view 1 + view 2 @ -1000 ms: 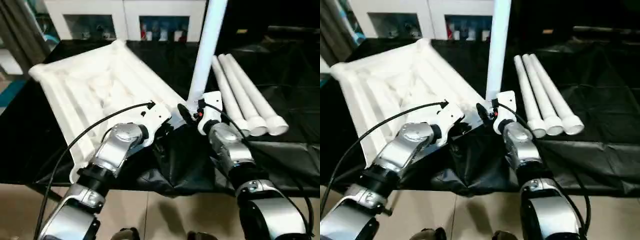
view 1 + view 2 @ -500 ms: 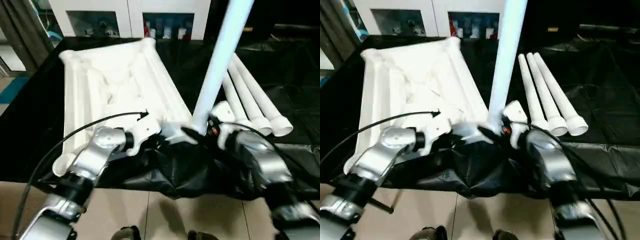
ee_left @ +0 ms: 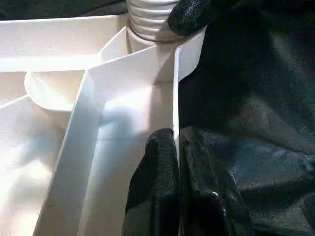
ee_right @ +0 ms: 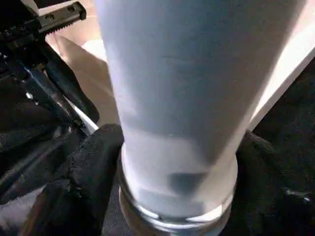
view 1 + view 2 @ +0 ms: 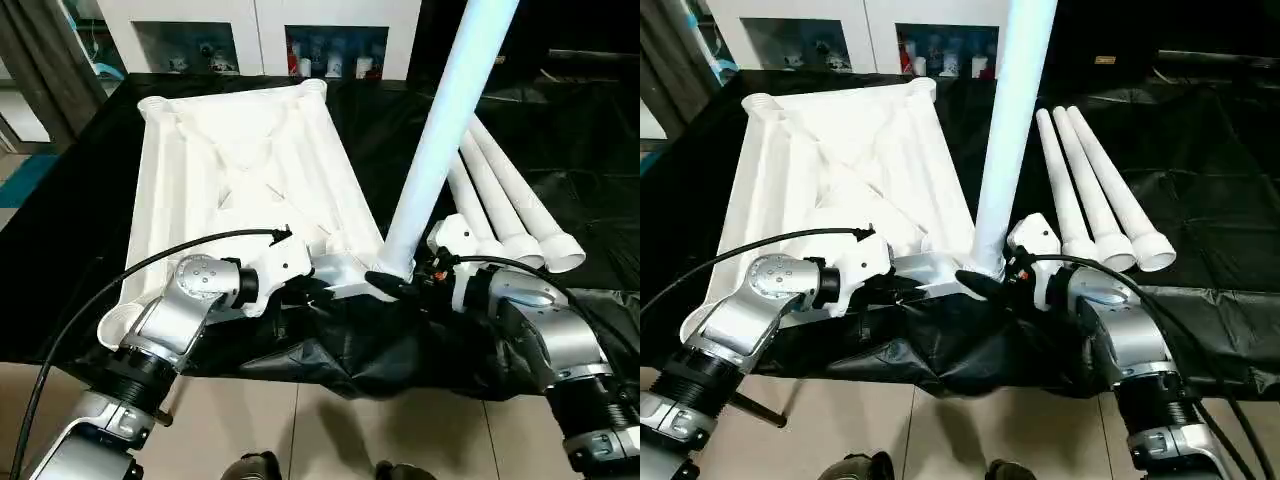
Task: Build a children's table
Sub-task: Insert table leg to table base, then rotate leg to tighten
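Left pincer (image 3: 177, 147) pinches tabletop rim (image 3: 175, 93); right pincer (image 4: 172, 162) clasps upright leg (image 4: 197, 73).

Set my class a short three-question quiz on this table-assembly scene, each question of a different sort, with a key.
1. True or false: the tabletop lies with its ribbed underside up.
2. How many loose legs lie side by side on the black cloth? A) two B) three C) four
3. Fill in: the left gripper pinches the tabletop's thin ____.

Key:
1. True.
2. B, three. A fourth, the upright leg, stands at the tabletop's near corner, with the right gripper around its base.
3. Edge wall: one finger sits on each side of it.
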{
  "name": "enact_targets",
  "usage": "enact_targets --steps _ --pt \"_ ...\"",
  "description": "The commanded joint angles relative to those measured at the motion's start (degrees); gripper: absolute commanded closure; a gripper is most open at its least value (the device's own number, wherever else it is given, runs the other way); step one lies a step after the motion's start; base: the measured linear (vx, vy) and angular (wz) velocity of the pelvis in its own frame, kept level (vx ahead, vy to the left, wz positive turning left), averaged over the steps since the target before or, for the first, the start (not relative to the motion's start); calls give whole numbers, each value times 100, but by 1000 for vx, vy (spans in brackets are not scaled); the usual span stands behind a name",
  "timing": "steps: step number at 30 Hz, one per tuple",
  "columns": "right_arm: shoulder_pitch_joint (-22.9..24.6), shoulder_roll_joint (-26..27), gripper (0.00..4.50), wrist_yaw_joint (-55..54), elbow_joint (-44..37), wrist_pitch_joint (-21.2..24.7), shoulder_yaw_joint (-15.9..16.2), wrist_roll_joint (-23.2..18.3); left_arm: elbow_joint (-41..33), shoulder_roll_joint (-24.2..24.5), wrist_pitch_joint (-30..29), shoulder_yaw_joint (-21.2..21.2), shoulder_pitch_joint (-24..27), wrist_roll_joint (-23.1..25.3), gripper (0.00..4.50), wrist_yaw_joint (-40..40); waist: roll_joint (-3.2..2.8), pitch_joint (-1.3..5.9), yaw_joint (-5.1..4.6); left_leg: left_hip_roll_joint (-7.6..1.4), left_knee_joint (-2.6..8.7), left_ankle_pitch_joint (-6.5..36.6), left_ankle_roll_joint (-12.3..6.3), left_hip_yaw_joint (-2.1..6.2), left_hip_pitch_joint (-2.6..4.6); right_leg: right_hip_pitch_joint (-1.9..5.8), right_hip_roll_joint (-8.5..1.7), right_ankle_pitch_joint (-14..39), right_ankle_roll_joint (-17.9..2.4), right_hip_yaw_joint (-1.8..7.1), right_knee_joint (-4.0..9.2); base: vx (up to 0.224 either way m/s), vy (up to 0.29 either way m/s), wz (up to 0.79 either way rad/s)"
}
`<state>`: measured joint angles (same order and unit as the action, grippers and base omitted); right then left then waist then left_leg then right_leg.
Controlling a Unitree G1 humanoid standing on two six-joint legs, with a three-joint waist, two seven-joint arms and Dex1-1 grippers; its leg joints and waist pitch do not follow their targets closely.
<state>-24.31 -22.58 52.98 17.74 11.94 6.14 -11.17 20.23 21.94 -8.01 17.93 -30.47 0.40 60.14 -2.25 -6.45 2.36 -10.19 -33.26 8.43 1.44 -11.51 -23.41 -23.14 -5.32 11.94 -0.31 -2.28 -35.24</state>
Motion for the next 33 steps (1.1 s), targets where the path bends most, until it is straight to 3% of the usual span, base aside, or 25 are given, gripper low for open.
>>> enact_targets --steps 1,10,13,15,17,20,22,23,24,28,29,33 --pt "76 -15 146 51 -134 64 81 65 28 -9 59 122 99 -29 450 113 131 529 16 -267 275 568 -812 101 155 285 -265 -76 -1632 189 304 0 0 0" --pt "119 37 173 -133 -22 59 111 119 26 -36 8 96 124 -46 450 97 127 520 12 -262 265 609 -777 106 157 280 -264 -3 -1612 192 301 0 0 0" --pt "102 340 174 -656 185 129 -91 99 66 -145 -154 10 95 -71 450 -91 132 514 1 -259 269 646 -750 106 154 274 -267 72 -1602 195 308 0 0 0" --pt "26 675 175 -1249 445 160 -269 114 200 -313 -318 -64 -14 -1 450 -442 131 485 -34 -252 291 786 -655 107 147 250 -264 301 -1586 197 337 0 0 0" --pt "-98 1007 175 -1848 751 210 -415 129 406 -528 -492 -149 -183 67 450 -849 134 464 -56 -250 325 1264 -358 118 198 226 -270 1049 -1462 202 415 0 0 0" --pt "-339 1405 175 -2612 1224 191 -608 130 680 -850 -668 -277 -413 39 450 -1263 129 435 -61 -244 364 1660 -68 132 240 182 -279 1729 -1270 215 487 0 0 0" --pt "-540 1655 175 -3074 1578 119 -734 102 884 -1073 -759 -346 -581 73 450 -1625 116 437 -60 -251 388 1742 9 151 228 180 -286 1826 -1169 215 496 0 0 0" --pt "-659 1784 175 -3292 1770 70 -790 82 991 -1193 -798 -374 -670 97 450 -1813 100 439 -79 -242 389 1821 74 142 256 141 -274 1818 -1176 219 505 0 0 0" --pt "-890 2016 175 -3662 2111 -11 -897 60 1189 -1421 -846 -428 -831 158 450 -2196 109 445 -67 -236 388 1848 82 153 255 157 -280 1827 -1162 212 515 0 0 0" --pt "-1276 2300 175 -4019 2623 -268 -952 171 1327 -1759 -868 -386 -993 259 450 -2505 89 459 -56 -242 415 1866 54 155 243 165 -279 1611 -1133 196 529 0 0 0" --pt "-1329 2337 119 -3990 2694 -331 -962 172 1331 -1793 -844 -343 -1004 287 450 -2512 98 464 -46 -241 416 1856 22 158 243 176 -276 1531 -1129 193 526 0 0 0" --pt "-1432 2327 85 -3866 2776 -439 -989 174 1268 -1793 -801 -243 -964 306 450 -2401 100 470 -49 -242 421 1774 -114 163 203 200 -288 1365 -1136 190 514 0 0 0"
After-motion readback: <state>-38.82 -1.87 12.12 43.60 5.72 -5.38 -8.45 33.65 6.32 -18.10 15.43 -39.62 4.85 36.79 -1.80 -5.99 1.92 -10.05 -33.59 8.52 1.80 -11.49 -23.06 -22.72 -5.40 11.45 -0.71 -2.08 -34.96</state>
